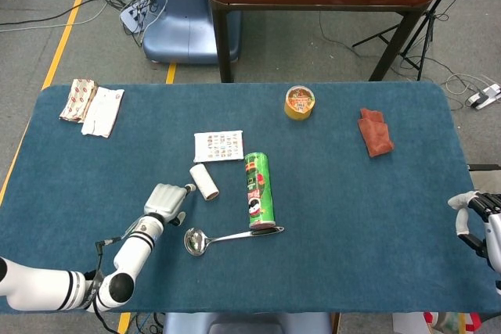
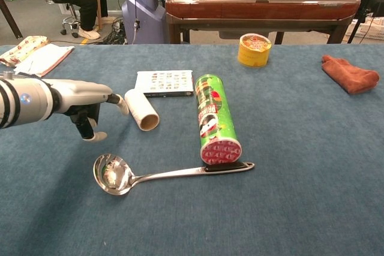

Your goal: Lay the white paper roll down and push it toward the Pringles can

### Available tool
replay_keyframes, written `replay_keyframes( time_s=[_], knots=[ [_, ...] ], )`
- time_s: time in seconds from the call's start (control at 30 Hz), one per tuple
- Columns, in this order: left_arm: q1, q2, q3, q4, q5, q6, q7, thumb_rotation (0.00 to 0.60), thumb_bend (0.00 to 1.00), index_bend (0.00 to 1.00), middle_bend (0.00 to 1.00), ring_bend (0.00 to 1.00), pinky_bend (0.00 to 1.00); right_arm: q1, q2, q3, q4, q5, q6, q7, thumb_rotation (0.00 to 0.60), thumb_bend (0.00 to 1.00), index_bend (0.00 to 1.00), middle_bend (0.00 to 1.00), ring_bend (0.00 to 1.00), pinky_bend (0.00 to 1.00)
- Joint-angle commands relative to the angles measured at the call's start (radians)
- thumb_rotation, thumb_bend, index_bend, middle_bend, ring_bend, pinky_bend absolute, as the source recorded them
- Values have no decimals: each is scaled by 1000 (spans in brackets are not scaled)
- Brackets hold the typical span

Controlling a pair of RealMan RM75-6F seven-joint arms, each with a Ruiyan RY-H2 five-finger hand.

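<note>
The white paper roll lies on its side on the blue tablecloth, a short gap left of the green Pringles can, which also lies flat. My left hand is just left of the roll and holds nothing. Its fingers stretch toward the roll, and the fingertips reach the roll's left side; I cannot tell if they touch. My right hand hangs at the table's right edge, empty, with fingers apart.
A metal ladle lies in front of the can, its handle tip under the can's near end. A printed card lies behind the roll. A yellow tub and a red cloth sit at the back right.
</note>
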Motion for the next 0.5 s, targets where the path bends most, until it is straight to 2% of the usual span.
replay_keyframes(
  time_s=[0.03,0.2,0.37,0.5],
  knots=[
    [-7,-3,1,-2,-3,-2,6,600,429,214,1000,967,1000,0,0,0,0,0,0,0,600,659,503,535,492,484],
    [-15,-13,-6,-10,17,-1,-3,600,429,213,1000,967,1000,1,0,0,0,0,-2,-1,600,658,503,535,492,484],
    [11,-8,-23,-39,118,-6,-82,600,429,213,1000,968,1000,1,0,1,0,1,-3,0,600,658,503,535,492,484],
    [30,5,-17,-57,184,8,-113,600,428,213,1000,968,1000,1,0,0,0,0,-3,0,600,658,503,535,493,484]
  ],
)
